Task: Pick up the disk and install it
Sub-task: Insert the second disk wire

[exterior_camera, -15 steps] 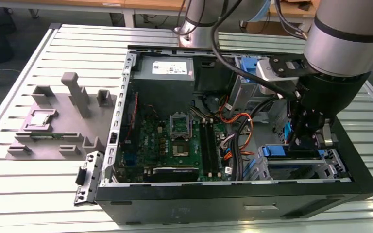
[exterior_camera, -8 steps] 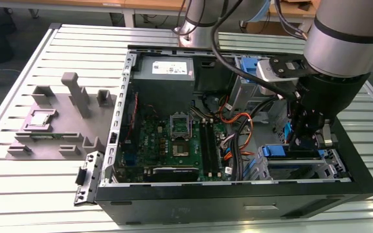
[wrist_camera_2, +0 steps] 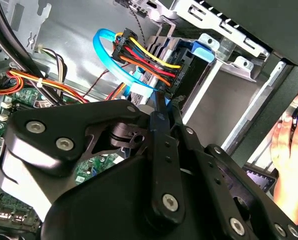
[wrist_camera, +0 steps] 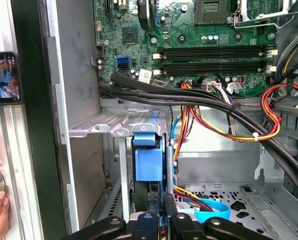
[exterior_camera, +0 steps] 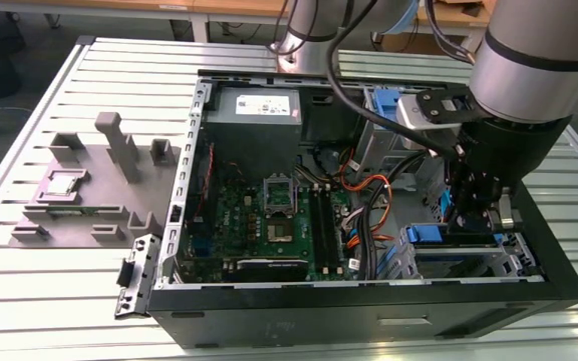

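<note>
My gripper [exterior_camera: 473, 219] reaches down into the open computer case [exterior_camera: 369, 301] at the exterior view's right, over the metal drive cage [exterior_camera: 460, 259]. The disk stands edge-on in that cage. Its blue plastic carrier [wrist_camera: 148, 161] shows in both wrist views, carrier [wrist_camera_2: 197, 54], and as a blue block [exterior_camera: 424, 233] beside the fingers. In the first wrist view the gripper [wrist_camera: 158, 204] has its fingers close together on a thin blue edge of the carrier. The second wrist view shows the gripper [wrist_camera_2: 163, 107] pinching that blue strip too. The drive's silver body is hidden.
Bundled black, red, yellow and orange cables [wrist_camera: 213, 107] and a blue data cable [wrist_camera_2: 109, 60] run next to the cage. The motherboard [exterior_camera: 269, 218] fills the case middle, the power supply [exterior_camera: 259, 109] the back. A hand [wrist_camera_2: 288, 155] rests outside the case wall. A grey fixture [exterior_camera: 98, 180] lies on the table.
</note>
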`<state>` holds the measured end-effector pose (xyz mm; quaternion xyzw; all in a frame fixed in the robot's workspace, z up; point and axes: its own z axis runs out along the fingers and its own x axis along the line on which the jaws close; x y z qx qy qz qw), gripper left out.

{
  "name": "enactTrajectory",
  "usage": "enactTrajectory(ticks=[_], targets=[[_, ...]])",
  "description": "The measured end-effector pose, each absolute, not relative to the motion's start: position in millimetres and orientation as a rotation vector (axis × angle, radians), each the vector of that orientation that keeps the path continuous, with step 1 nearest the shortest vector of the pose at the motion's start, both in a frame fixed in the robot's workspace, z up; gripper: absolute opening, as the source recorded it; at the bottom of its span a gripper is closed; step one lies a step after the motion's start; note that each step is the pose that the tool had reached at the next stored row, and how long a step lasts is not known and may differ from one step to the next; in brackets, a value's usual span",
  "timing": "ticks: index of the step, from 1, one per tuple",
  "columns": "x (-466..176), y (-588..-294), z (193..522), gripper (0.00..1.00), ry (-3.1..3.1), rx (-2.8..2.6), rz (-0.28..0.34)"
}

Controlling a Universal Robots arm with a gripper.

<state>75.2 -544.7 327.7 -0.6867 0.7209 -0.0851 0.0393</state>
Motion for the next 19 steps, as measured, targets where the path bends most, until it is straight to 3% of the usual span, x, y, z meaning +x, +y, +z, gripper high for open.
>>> enactTrajectory(ticks=[12, 13, 19], targets=[[75, -546, 323, 0.17, 2.208, -2.103, -0.256], [75, -546, 324, 0.23, 2.208, -2.103, -0.256], [75, -546, 342, 0.23, 2.211, -2.105, -0.252]])
